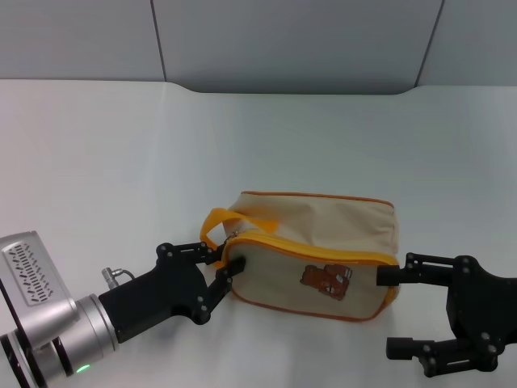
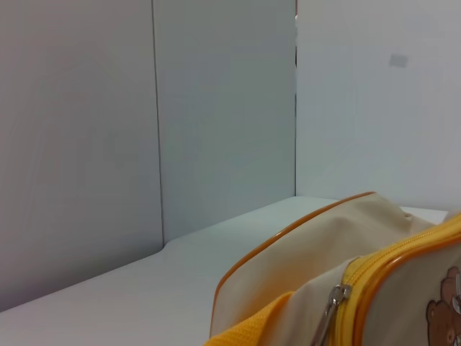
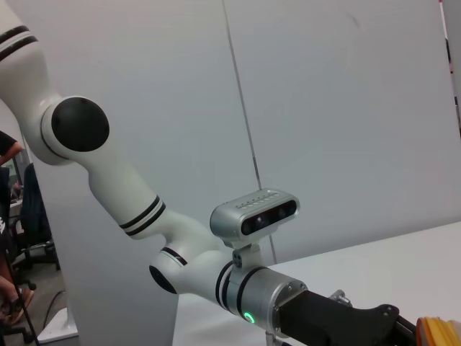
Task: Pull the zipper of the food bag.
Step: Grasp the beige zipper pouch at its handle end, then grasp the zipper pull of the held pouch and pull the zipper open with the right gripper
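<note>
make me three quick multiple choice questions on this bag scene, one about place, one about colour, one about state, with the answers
1. Where is the left gripper?
A. at the food bag's handle end
B. above the bear print
C. far off by the wall

2. What colour is the zipper band?
A. blue
B. yellow-orange
C. black

3. How does the right gripper stand?
A. shut on the handle
B. shut on the bear print
C. jaws open, at the bag's other end

Answers: 1 A, its jaws meet the bag corner below the loop handle. 2 B, the band matches the piping. 3 C, one finger lies at the bag's edge, the other well apart from it.
</note>
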`<state>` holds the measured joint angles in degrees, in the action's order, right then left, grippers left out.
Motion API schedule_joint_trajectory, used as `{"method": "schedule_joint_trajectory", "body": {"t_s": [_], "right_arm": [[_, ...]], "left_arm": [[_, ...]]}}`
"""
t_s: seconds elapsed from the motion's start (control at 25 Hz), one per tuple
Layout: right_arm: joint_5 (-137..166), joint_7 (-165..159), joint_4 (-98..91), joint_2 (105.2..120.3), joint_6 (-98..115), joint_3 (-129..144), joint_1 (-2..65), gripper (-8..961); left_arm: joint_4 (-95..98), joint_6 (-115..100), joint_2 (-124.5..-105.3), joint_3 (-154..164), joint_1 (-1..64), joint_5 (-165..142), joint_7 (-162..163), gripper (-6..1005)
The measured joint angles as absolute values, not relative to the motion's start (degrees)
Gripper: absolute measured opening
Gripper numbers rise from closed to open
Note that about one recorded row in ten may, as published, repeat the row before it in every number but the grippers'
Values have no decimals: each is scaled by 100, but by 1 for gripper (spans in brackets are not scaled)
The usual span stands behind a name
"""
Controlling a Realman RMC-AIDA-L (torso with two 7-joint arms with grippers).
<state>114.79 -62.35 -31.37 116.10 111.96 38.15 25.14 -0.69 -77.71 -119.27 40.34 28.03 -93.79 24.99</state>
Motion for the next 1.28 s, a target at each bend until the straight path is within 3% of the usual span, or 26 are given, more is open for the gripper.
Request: {"method": "schedule_joint_trajectory", "body": {"t_s": [0.8,1.28], "right_arm": [[11438,-6244,-3137,11611,11204,3663,2483,835],[10211,-6221,-3127,11681,11158,2803,1978,835]], "left_arm": [[-58,-8098,-11927,3839,2800,-9321,2487,142],[1068,-8920,-11913,3597,3160,-9317,2166,121]]}}
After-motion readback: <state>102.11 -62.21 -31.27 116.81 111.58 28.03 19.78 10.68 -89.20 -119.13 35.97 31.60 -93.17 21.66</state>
